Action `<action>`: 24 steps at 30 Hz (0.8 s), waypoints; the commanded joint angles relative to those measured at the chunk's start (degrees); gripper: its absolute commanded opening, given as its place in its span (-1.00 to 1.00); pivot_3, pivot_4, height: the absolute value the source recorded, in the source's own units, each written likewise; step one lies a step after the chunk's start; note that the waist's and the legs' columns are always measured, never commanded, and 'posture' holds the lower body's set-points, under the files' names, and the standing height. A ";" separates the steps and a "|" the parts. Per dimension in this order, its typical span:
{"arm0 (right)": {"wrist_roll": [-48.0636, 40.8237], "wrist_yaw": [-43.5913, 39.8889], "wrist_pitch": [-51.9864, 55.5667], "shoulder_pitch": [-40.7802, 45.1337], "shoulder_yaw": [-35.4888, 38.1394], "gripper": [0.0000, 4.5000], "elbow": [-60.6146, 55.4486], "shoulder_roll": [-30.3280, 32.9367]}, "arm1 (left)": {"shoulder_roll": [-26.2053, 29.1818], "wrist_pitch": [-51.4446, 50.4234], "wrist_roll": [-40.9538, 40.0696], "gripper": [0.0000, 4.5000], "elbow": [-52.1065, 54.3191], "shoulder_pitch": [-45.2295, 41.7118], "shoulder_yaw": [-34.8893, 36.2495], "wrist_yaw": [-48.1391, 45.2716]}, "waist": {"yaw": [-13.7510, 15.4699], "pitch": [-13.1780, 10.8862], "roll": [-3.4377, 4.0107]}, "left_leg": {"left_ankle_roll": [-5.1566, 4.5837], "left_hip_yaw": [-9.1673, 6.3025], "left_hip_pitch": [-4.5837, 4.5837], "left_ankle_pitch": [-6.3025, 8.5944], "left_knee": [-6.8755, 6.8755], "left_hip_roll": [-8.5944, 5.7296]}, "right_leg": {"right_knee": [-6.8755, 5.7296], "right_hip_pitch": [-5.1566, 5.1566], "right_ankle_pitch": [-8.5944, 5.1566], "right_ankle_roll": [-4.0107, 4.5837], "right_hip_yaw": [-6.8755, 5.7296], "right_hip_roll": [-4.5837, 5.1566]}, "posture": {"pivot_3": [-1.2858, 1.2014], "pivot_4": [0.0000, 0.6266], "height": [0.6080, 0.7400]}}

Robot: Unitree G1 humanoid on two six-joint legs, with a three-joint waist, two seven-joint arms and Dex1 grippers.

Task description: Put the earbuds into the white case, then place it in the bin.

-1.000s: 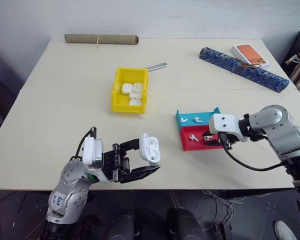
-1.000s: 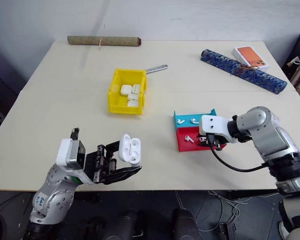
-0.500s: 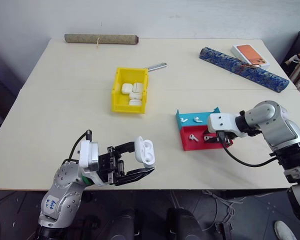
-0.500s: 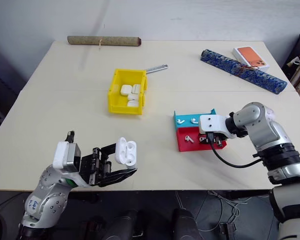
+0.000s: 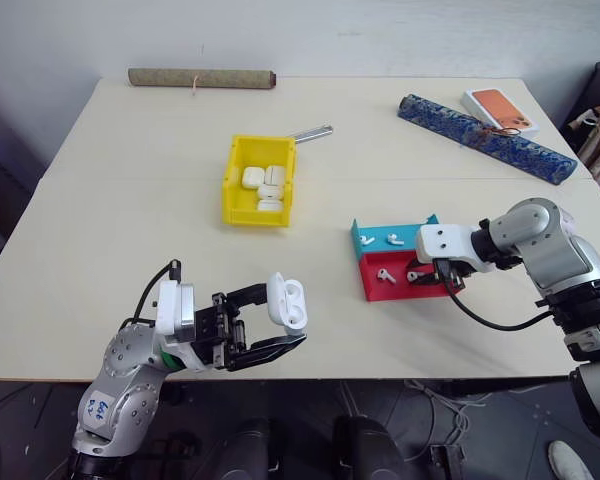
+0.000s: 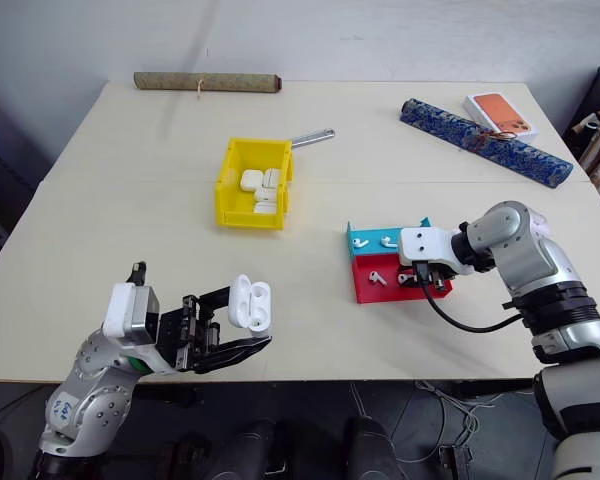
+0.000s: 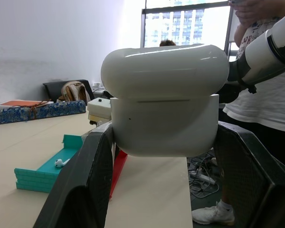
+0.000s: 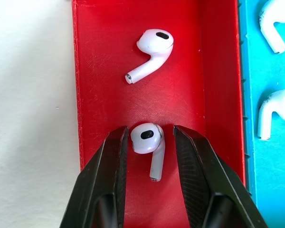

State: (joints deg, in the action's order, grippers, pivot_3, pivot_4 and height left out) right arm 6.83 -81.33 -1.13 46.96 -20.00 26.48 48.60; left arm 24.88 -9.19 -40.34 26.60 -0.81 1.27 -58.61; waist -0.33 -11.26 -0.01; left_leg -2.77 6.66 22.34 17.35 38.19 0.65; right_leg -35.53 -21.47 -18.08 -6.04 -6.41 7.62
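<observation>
My left gripper (image 5: 283, 318) is shut on the white case (image 5: 288, 303), held above the table's front edge with its lid flipped open; the case (image 7: 164, 99) is seen close up in the left wrist view. My right gripper (image 8: 150, 131) is open and pointed down into the red half of the tray (image 8: 99, 71). Its fingers straddle one earbud (image 8: 147, 141) that lies on the tray floor. A second earbud (image 8: 151, 45) lies farther along the red half, and two more (image 8: 270, 114) are in the teal half. The yellow bin (image 5: 234, 185) stands mid-table with several white cases inside.
The red-and-teal tray (image 5: 374, 290) sits right of centre. A brown roll (image 5: 202, 77) lies along the back edge. At the back right are a blue patterned roll (image 5: 485, 135) and an orange box (image 5: 498, 108). A silver bar (image 5: 312, 132) pokes out behind the bin. A person (image 7: 261, 104) stands beyond the table.
My right forearm has swung up and back while its gripper stayed over the red half of the tray. The left gripper still holds the open case in about the same spot.
</observation>
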 commanded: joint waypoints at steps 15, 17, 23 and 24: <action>-6.98 -0.16 0.90 0.49 7.68 -0.80 0.09 -0.70 | -0.20 2.06 -1.31 0.21 0.39 -3.16 0.20 -1.66 | 0.06 -0.02 0.02 | 0.01 0.00 0.01 0.00 0.00 0.00 | 0.01 -0.01 0.00 0.00 0.00 0.01 | 0.03 -0.52 1.00; -14.49 -2.96 4.52 -1.23 12.38 -0.80 -4.24 -0.75 | -1.11 1.90 -1.95 0.21 -0.04 -4.54 -0.20 -1.65 | 0.11 -0.04 0.06 | 0.01 0.00 0.03 0.00 -0.02 0.00 | 0.01 -0.03 0.00 0.00 -0.01 0.01 | 0.03 -0.52 1.00; -56.42 8.35 32.50 -11.36 31.10 -0.80 -36.65 -11.89 | -1.86 -2.87 -5.81 0.21 -5.79 -15.18 0.19 -2.24 | 0.22 -0.06 0.05 | 0.01 -0.31 0.11 0.00 -0.05 0.06 | 0.00 0.04 0.01 0.01 -0.27 -0.01 | 0.03 -0.52 1.00; -58.45 11.38 33.43 -12.67 31.77 -0.80 -40.16 -13.81 | -1.98 -4.14 -6.76 0.21 -6.67 -17.00 0.42 -1.90 | 0.24 -0.05 0.04 | 0.03 -0.38 0.12 -0.01 -0.05 0.06 | 0.00 0.06 0.01 0.01 -0.31 -0.02 | 0.03 -0.52 1.00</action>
State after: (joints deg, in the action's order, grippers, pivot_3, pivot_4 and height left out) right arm -45.13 -74.69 29.70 35.26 9.56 -7.51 35.81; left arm 23.04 -11.93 -44.11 19.50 -16.49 0.71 -60.90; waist -0.09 -11.31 0.03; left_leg -2.72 6.23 22.47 17.34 38.14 0.72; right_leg -35.52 -21.41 -18.07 -6.03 -6.76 7.59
